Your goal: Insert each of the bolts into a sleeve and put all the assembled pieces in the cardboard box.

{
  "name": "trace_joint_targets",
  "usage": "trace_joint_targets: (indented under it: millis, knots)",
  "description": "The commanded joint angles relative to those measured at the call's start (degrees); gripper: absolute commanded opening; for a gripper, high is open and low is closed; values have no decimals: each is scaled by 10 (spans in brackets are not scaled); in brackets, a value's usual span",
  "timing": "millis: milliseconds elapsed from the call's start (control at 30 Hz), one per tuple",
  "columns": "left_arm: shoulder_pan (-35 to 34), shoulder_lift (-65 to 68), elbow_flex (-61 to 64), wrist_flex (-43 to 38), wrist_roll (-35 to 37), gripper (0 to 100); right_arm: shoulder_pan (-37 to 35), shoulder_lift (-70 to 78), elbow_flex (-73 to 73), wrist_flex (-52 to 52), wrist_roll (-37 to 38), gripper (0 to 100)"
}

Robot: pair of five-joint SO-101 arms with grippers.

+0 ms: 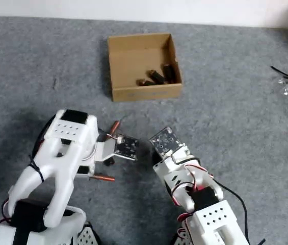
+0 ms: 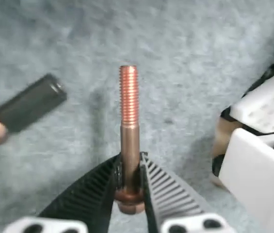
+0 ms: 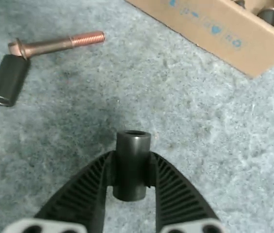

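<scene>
Your left gripper [image 2: 130,164] clamps the bolt [image 2: 128,111], your right gripper [image 3: 132,161] the sleeve [image 3: 133,144] at its 3 o'clock; align their axes first.

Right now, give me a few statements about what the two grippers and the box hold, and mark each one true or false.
1. The left gripper holds a bolt near its head. True.
2. The right gripper is empty. False: it is shut on a black sleeve.
3. The cardboard box is empty. False: dark pieces lie in it.
4. A loose bolt lies on the carpet beside a second sleeve. True.
</scene>
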Motion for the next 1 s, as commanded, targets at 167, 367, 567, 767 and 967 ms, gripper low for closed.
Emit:
trace_joint_targets:
  millis: [167, 367, 567, 767, 967]
  knots:
    - [-144, -1, -43, -118, -128, 7, 7, -12, -3, -22, 6, 5]
    - [-153, 51, -102, -126, -99, 5, 7, -12, -3, -22, 6, 5]
    - [-158, 220, -274, -55, -96, 5, 7, -12, -3, -22, 8, 5]
    - [-184, 350, -424, -38, -69, 7, 7, -12, 0, -47, 8, 5]
    - [-218, 442, -509, -36, -42, 53, 7, -12, 0, -47, 8, 5]
